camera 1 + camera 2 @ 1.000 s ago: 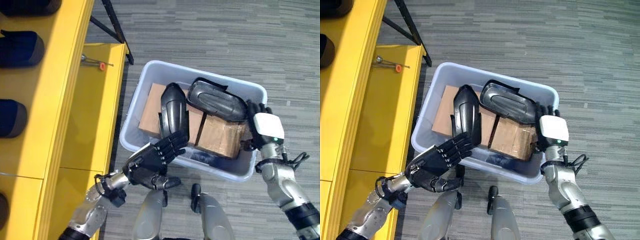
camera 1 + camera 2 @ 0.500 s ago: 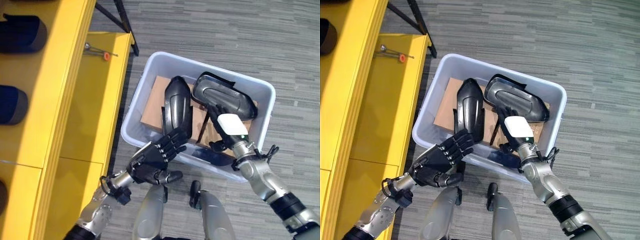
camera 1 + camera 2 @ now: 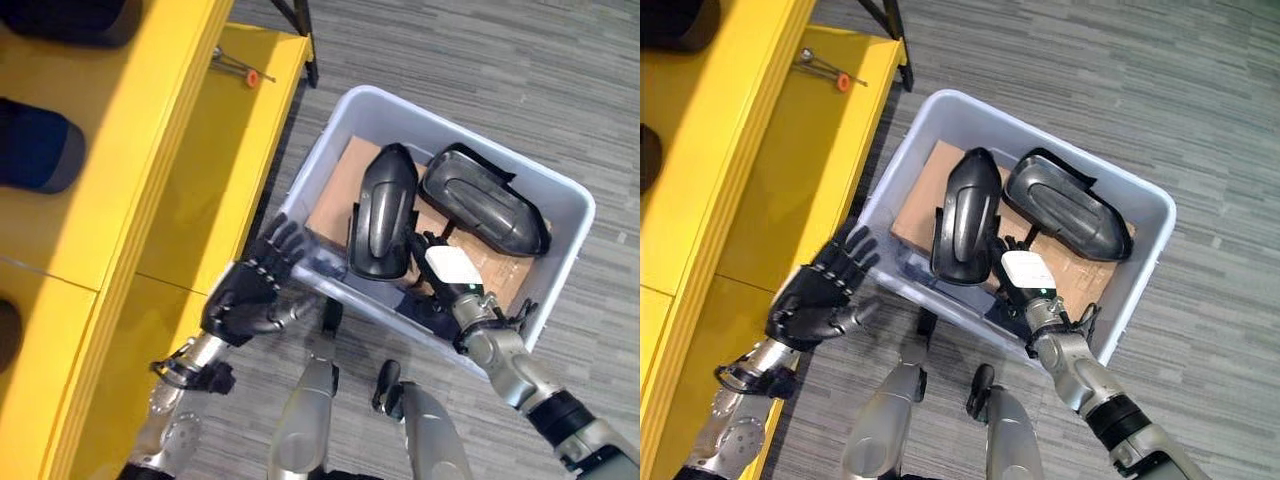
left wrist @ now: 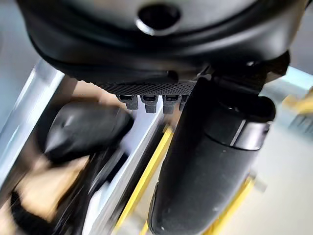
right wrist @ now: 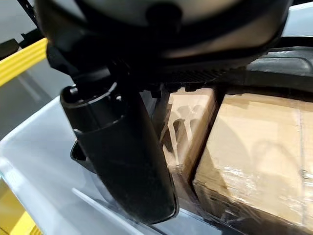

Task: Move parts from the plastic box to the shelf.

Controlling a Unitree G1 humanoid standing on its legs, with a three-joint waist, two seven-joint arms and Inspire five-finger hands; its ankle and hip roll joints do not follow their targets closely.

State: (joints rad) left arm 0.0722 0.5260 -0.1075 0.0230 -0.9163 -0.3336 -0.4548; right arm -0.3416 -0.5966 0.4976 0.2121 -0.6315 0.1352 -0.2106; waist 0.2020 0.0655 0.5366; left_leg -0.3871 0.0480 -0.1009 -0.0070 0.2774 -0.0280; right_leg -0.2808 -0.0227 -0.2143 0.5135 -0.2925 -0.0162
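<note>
A pale plastic box (image 3: 470, 142) stands on the floor and holds two black moulded parts on cardboard packages (image 5: 259, 142). One part (image 3: 382, 212) leans upright at the middle. The other (image 3: 485, 200) lies toward the far right. My right hand (image 3: 446, 272), with its white cover, is inside the box by the near wall. Its straight fingers reach the lower edge of the upright part. My left hand (image 3: 245, 295) is open with fingers spread, outside the box's near left corner, beside the yellow shelf (image 3: 150, 160).
Dark rounded parts (image 3: 40, 145) sit in the shelf's upper level at the left. A small tool with an orange tip (image 3: 240, 70) lies on the lower yellow ledge. A black stand leg (image 3: 300, 30) rises behind the box. Grey carpet surrounds the box on the right.
The camera has shifted. My right hand came from the box's right rim into the box, up to the upright part. My left hand drew away from the box front toward the shelf.
</note>
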